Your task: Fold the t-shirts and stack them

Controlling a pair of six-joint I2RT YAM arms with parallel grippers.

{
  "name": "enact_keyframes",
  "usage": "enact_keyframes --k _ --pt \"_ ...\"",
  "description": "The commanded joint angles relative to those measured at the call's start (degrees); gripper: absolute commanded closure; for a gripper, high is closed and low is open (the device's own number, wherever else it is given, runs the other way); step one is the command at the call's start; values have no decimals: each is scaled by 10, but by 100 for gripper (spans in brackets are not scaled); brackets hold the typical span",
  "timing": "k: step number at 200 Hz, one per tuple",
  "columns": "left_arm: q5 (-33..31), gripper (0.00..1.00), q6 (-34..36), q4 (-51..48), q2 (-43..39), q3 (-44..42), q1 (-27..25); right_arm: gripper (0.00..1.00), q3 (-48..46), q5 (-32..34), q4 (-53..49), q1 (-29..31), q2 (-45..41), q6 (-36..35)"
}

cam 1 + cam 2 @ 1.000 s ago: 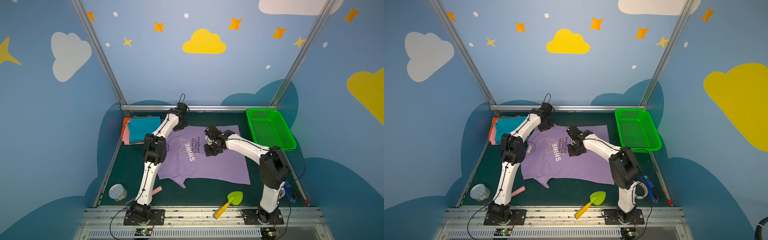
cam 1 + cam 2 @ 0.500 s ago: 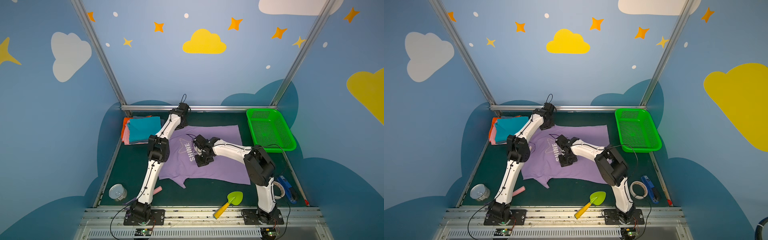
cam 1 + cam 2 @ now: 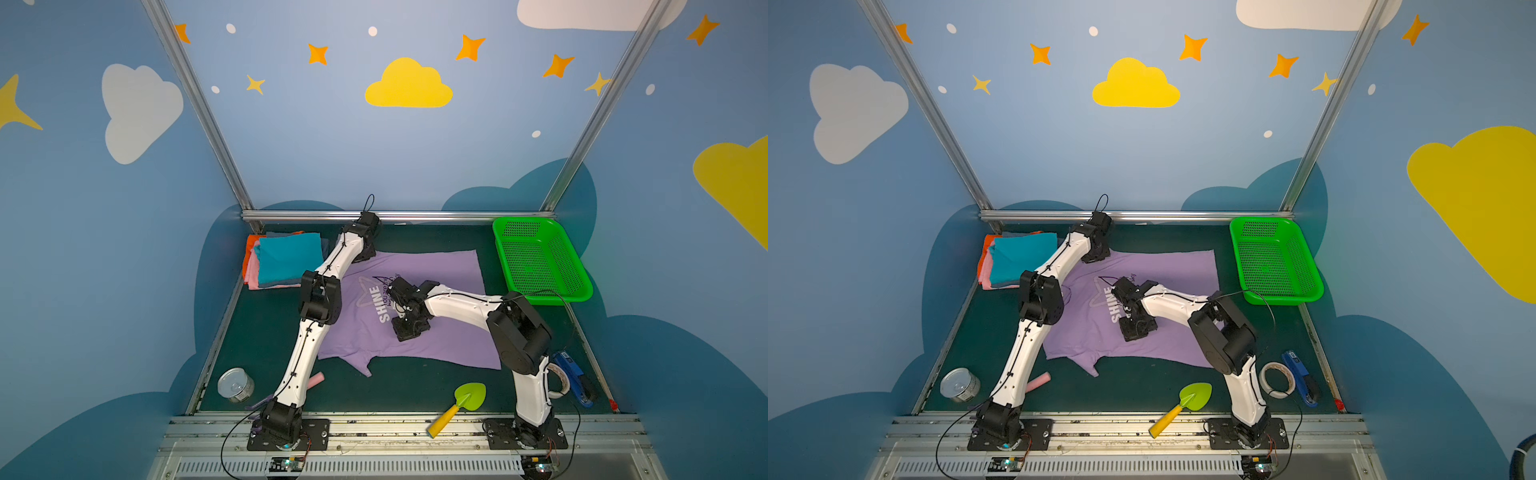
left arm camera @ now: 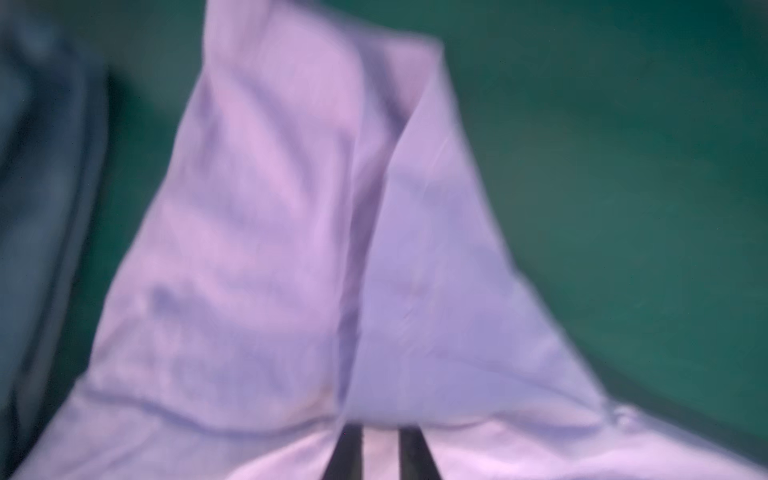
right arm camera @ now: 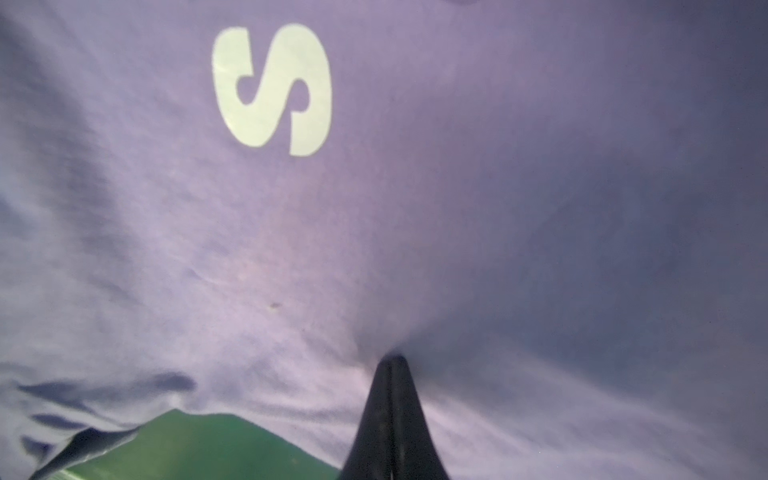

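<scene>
A lavender t-shirt (image 3: 440, 270) (image 3: 1179, 270) with a white "SHINE" print lies spread on the green mat. My left gripper (image 3: 365, 255) (image 3: 1098, 257) is at its far left corner. In the left wrist view the fingers stand slightly apart, so the left gripper (image 4: 380, 432) is open, and a fold of the shirt (image 4: 270, 249) lies over their tips. My right gripper (image 3: 409, 330) (image 5: 392, 359) is shut, its tip pressed into the shirt (image 5: 415, 208) below the print, where the cloth puckers. Folded t-shirts (image 3: 286, 257) (image 3: 1021, 257), teal on top, are stacked at the far left.
A green basket (image 3: 498, 232) stands at the far right. Along the front lie a tin can (image 3: 235, 384), a pink stick (image 3: 316, 380), a green and yellow trowel (image 3: 461, 405), a tape roll (image 3: 1277, 380) and a blue tool (image 3: 1302, 376).
My right gripper has slid left and toward the front across the shirt, staying shut. The left arm has shifted slightly at the far corner, and its fingers now stand slightly apart.
</scene>
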Motion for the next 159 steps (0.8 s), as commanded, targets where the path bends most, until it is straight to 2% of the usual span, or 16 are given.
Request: enact_keyframes --k 1,20,40,77,88,111,121,140,159 --pt "-33 70 31 60 38 70 3 100 -54 6 -41 8 -11 20" --pt "-15 62 30 103 58 115 1 100 -82 12 -41 3 -29 33" --pt "41 51 6 173 42 104 -5 100 -97 8 -36 -7 -35 40" --pt "127 50 -8 201 6 95 -20 100 -93 -10 -24 -27 -28 38" --pt "140 54 -1 184 -4 95 -21 100 -89 -14 -22 -29 -28 36" --pt "153 79 12 128 -34 76 -17 100 -82 -20 -21 -30 -31 30" --pt "159 86 4 105 -55 50 -13 100 -81 -22 -21 -30 -32 26" --pt "183 91 3 59 -103 -15 0 100 -85 -19 -26 -29 -33 22" --pt "176 93 1 39 -174 -115 7 100 -98 -15 -27 -31 -40 22"
